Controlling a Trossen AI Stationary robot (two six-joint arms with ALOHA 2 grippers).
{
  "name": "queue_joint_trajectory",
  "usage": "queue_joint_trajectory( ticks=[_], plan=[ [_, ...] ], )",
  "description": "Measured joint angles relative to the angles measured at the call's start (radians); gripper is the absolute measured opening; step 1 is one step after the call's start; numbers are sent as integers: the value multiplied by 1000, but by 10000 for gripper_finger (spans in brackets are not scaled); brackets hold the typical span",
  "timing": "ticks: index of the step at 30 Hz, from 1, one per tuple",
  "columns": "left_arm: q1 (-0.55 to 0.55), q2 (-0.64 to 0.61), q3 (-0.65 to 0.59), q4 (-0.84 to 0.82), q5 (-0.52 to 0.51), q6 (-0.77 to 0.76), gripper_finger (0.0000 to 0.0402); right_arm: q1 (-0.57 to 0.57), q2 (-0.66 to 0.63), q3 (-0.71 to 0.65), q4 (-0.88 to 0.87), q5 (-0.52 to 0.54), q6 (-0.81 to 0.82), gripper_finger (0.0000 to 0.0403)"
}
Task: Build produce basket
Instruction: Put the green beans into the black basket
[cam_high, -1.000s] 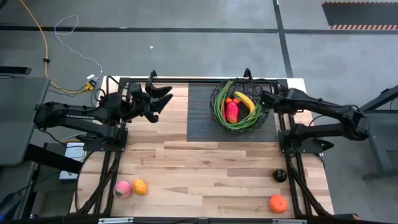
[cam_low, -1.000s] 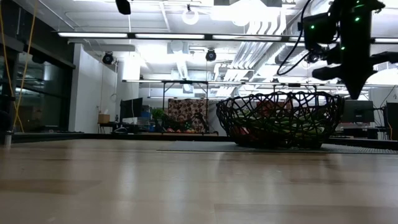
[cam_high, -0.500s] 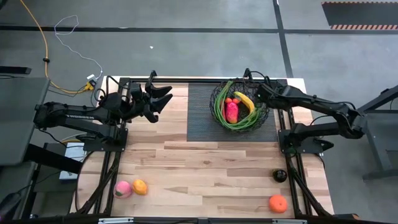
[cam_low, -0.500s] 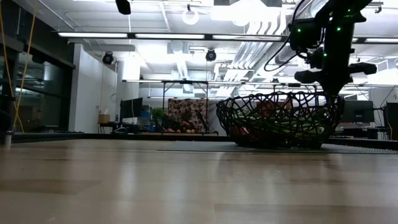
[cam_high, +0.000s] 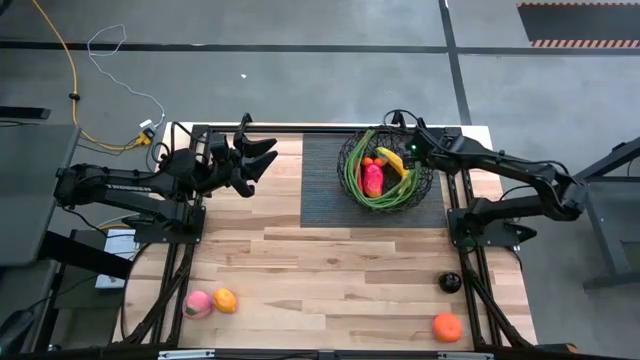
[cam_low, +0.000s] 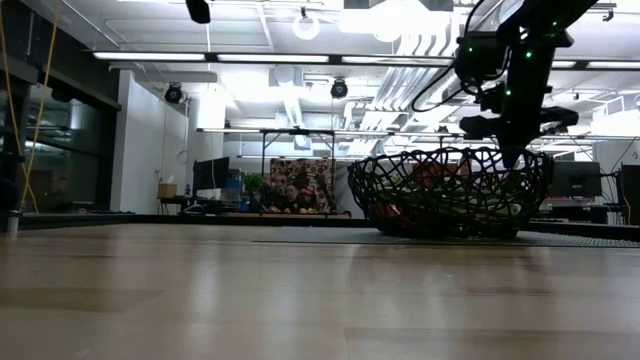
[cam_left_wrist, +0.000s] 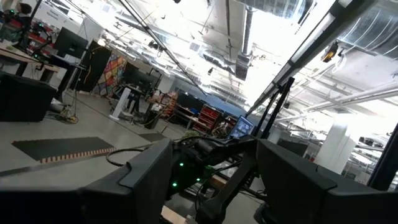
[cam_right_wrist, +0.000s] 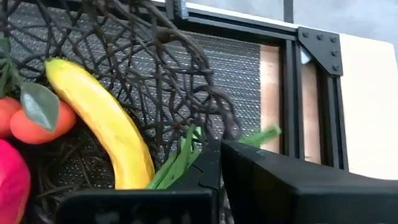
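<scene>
The black wire basket (cam_high: 350, 186) (cam_low: 450, 190) stands on the dark ribbed mat at the table's far side. It holds a yellow banana (cam_high: 393, 160) (cam_right_wrist: 106, 118), a red-green mango (cam_high: 373, 180), small red-orange fruit (cam_right_wrist: 31, 124), and green stalks (cam_high: 370, 198) curled along its inner wall. My right gripper (cam_high: 410, 153) (cam_low: 510, 155) (cam_right_wrist: 221, 146) points down at the basket's far-right rim with its fingers together. My left gripper (cam_high: 262, 155) (cam_left_wrist: 214, 155) waits open and raised near the table's far left. My right gripper is shut from above at the free end of the green stalks (cam_right_wrist: 183, 158), by the basket's far-right rim. A leaf tip (cam_right_wrist: 264, 137) shows past the fingertips on the other side. The fingers themselves hide the exact place of contact. The rest of the stalks lies in the basket.
A pink peach (cam_high: 198, 304) and an orange fruit (cam_high: 225, 300) lie at the table's near left. A dark plum (cam_high: 450, 283) and an orange (cam_high: 447, 327) lie at the near right. The ribbed mat (cam_high: 325, 185) reaches left of the basket, and bare wood lies in the middle.
My right gripper has moved toward the table's left, from just outside the basket's right rim to over that rim, by the banana. The basket and the fruit in it have stayed in place.
</scene>
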Motion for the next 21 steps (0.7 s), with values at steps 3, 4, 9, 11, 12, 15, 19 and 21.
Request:
queue_joint_trajectory(
  ticks=[3, 4, 9, 11, 12, 15, 19, 21],
  plan=[
    [0, 0, 0, -1, 0, -11, 225, 6, -9, 0, 61, -7, -11, 0],
    [0, 0, 0, -1, 0, -12, 225, 10, -18, 0, 84, -11, -27, 0],
    [0, 0, 0, -1, 0, -11, 225, 12, -66, 0, 107, -48, -92, 0],
    [0, 0, 0, -1, 0, -12, 225, 6, -94, 1, 11, -25, 0, 0],
    [0, 0, 0, -1, 0, -11, 225, 1, -107, 1, -40, -12, 35, 0],
    [0, 0, 0, -1, -1, -12, 225, -8, -133, 1, -178, 32, 92, 0],
    [11, 0, 0, -1, -1, -12, 225, -31, -131, 1, -258, 62, 159, 0],
    [13, 0, 0, -1, -1, -12, 225, -47, -119, 1, -212, 62, 137, 0]
  ],
)
